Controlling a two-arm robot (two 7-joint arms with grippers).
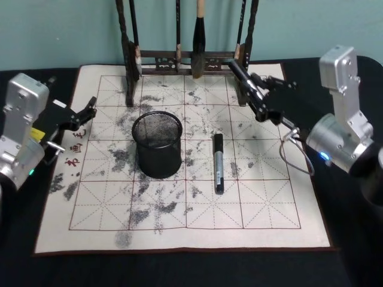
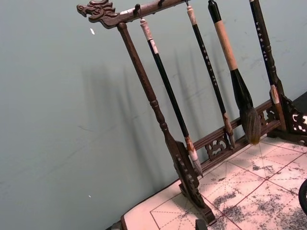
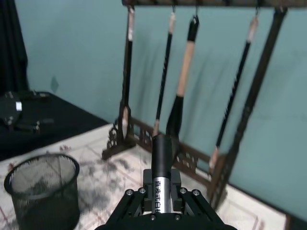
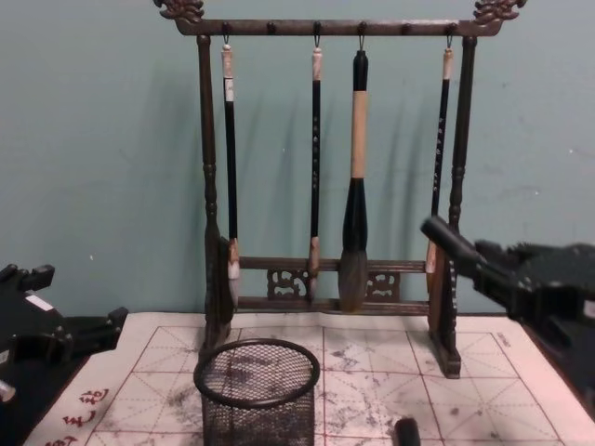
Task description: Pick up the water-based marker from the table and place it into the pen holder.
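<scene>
Riding in the right gripper point(image 3: 160, 192), the water-based marker point(image 3: 162, 163) is clear of the counter point(image 1: 179, 270). The jaws are closed narrowly on its silver barrel and its black cap sticks out beyond them. In the head view this gripper hangs over the far right part of the calligraphy mat point(image 1: 263, 203), close to the right post of the wooden brush rack point(image 4: 321, 28), with the marker tilted and pointing toward the rack. The pen holder point(image 1: 158, 162), a black wire-mesh cup, stands upright near the middle of the mat, nearer the robot and to the left of the held marker, and well apart from it. It looks empty as far as the mesh lets me see. A second marker point(image 1: 219, 164) lies flat on the mat just to the right of the holder, touching neither the holder nor a gripper. I judge the pickup done and the carry to the holder to be the step in hand. The next move calls for bringing the gripper over the holder's open mouth, tipping the marker nearer to upright so one end clears the rim, then letting go. The left gripper point(image 1: 84, 113) sits parked at the mat's left edge, away from the work.
</scene>
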